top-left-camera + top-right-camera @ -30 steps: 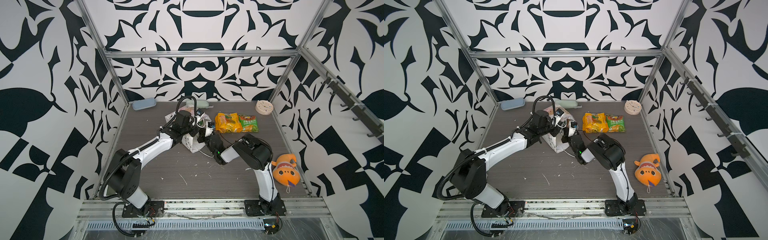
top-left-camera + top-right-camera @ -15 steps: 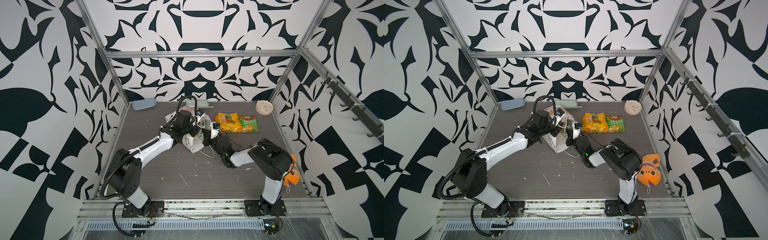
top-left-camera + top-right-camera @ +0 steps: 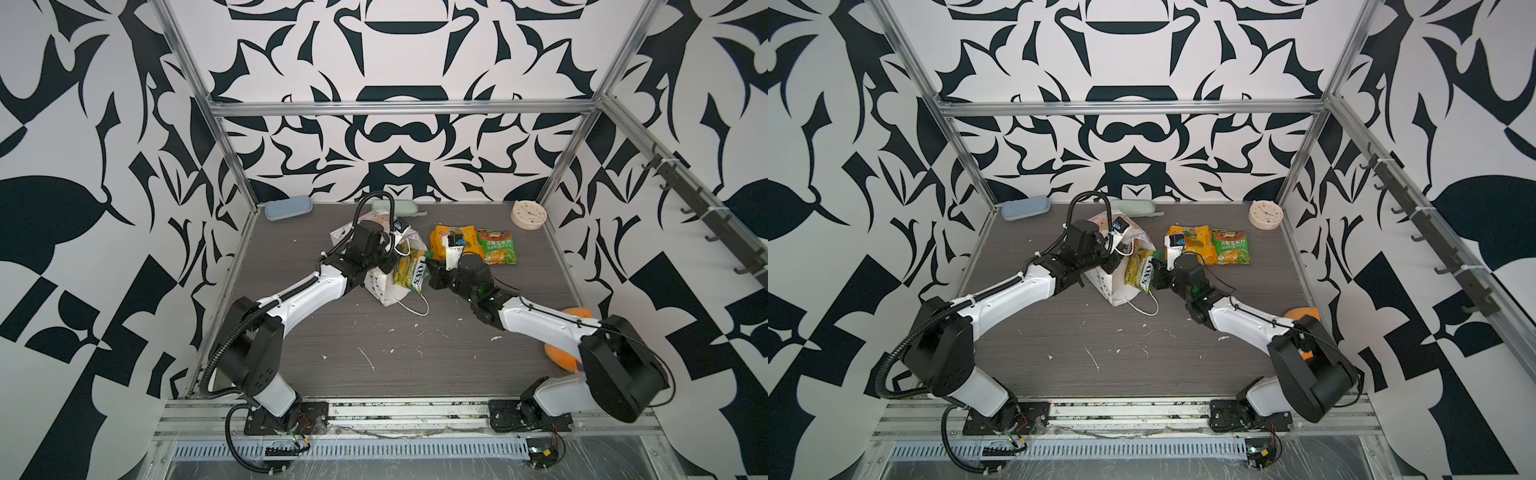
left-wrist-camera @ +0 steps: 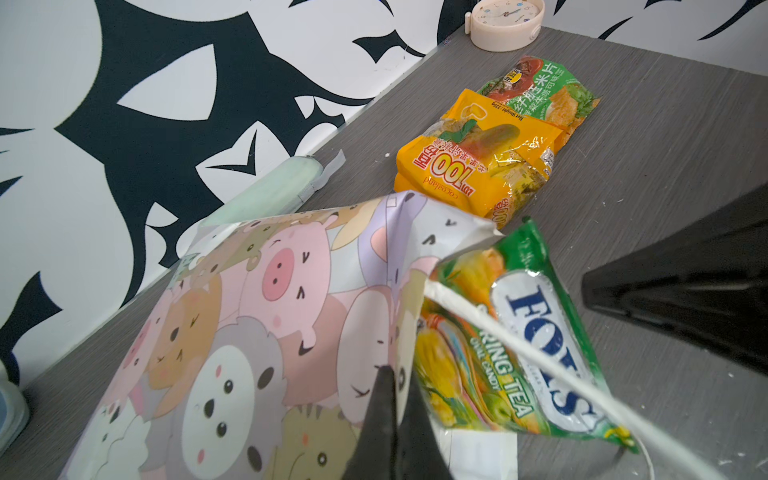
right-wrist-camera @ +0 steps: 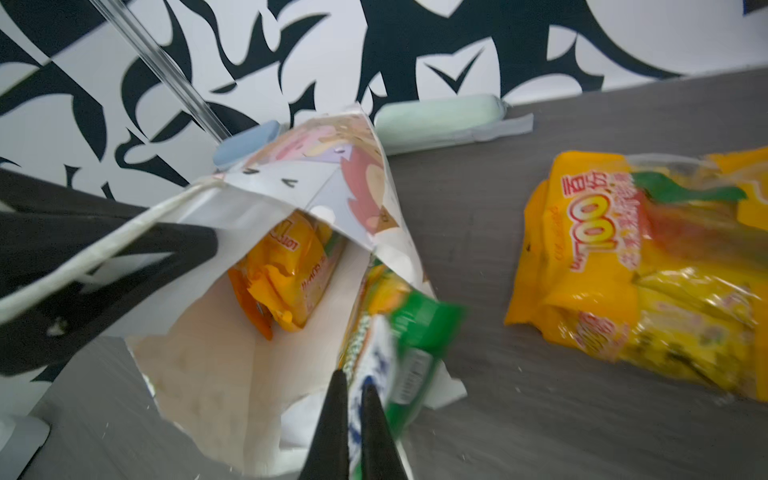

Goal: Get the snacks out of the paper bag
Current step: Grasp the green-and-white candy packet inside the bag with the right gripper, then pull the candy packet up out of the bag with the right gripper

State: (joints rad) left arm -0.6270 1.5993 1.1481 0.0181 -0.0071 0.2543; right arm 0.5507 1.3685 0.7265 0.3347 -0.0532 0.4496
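While the paper bag (image 3: 386, 291) lies on its side near the middle of the tabletop (image 3: 415, 353), mouth turned to the right and cartoon-animal face uppermost, the left gripper (image 4: 390, 390) has its jaws clamped together on the upper rim of that mouth, beside a white cord handle (image 4: 540, 361). The right gripper (image 5: 353, 382) reaches in from the right. Its jaws are pinched on one edge of a green Fox's candy packet (image 3: 411, 270), which stands tilted at the bag's mouth, partly outside it and touching the rim.

Seen from the right wrist, a smaller orange packet (image 5: 282, 274) lies deep inside the bag. Two more snacks lie flat on the tabletop to the right of the bag and apart from it — a large yellow-orange packet (image 4: 469, 166) and a green corn-chip packet (image 3: 496, 247) touching its right edge.

A round cream clock (image 3: 528, 215) sits in the far right corner. A blue case (image 3: 286, 210) and a pale green case (image 3: 401, 206) lie along the far wall. An orange plush toy (image 3: 561, 357) lies at the near right — partly hidden behind the right arm.
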